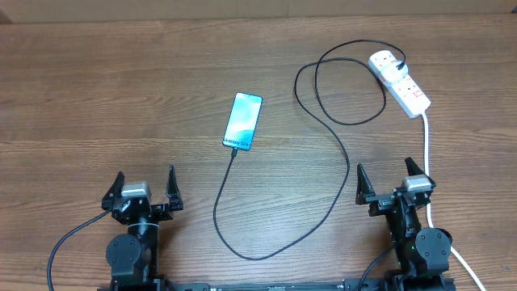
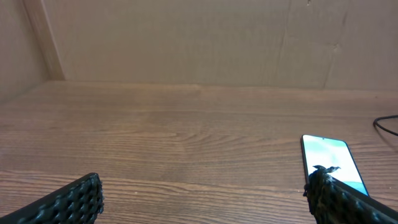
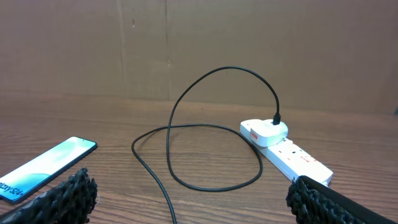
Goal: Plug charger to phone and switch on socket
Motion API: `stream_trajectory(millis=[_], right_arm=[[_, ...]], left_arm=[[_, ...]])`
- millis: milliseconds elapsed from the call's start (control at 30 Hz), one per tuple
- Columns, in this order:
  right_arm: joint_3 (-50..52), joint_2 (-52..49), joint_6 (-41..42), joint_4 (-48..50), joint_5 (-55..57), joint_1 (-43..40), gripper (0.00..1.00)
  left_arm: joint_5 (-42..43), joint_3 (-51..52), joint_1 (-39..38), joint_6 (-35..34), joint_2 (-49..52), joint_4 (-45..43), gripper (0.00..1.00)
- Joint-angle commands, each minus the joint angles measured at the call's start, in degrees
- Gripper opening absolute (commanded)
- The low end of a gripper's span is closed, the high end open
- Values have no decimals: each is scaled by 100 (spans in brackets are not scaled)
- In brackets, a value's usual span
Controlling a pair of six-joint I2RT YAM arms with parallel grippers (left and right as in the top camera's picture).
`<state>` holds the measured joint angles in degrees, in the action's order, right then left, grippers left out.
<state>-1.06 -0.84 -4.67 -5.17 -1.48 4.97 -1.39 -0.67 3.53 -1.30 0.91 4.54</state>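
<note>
The phone [image 1: 243, 122] lies at mid-table with its turquoise screen lit. It also shows in the left wrist view [image 2: 326, 155] and the right wrist view [image 3: 43, 168]. The black charger cable [image 1: 323, 121] runs from the phone's near end, where its tip sits, in loops to a plug [image 1: 386, 61] seated in the white socket strip [image 1: 401, 82]. The strip also shows in the right wrist view [image 3: 292, 158]. My left gripper [image 1: 145, 191] and right gripper [image 1: 393, 186] are both open and empty at the near edge, away from everything.
The strip's thick white cord [image 1: 428, 162] runs down the right side past my right arm. A cardboard wall [image 2: 199, 37] stands behind the wooden table [image 1: 121, 105].
</note>
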Motion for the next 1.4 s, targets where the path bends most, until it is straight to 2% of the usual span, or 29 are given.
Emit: stream_trajectory(millis=[0,1367], right_arm=[[57,68,33,33,31,11,100],[57,68,35,35,31,-52,100]], left_arm=[[-68,39,57,111,-74,-9,100],[83,39,59,111,-70,-13,100]])
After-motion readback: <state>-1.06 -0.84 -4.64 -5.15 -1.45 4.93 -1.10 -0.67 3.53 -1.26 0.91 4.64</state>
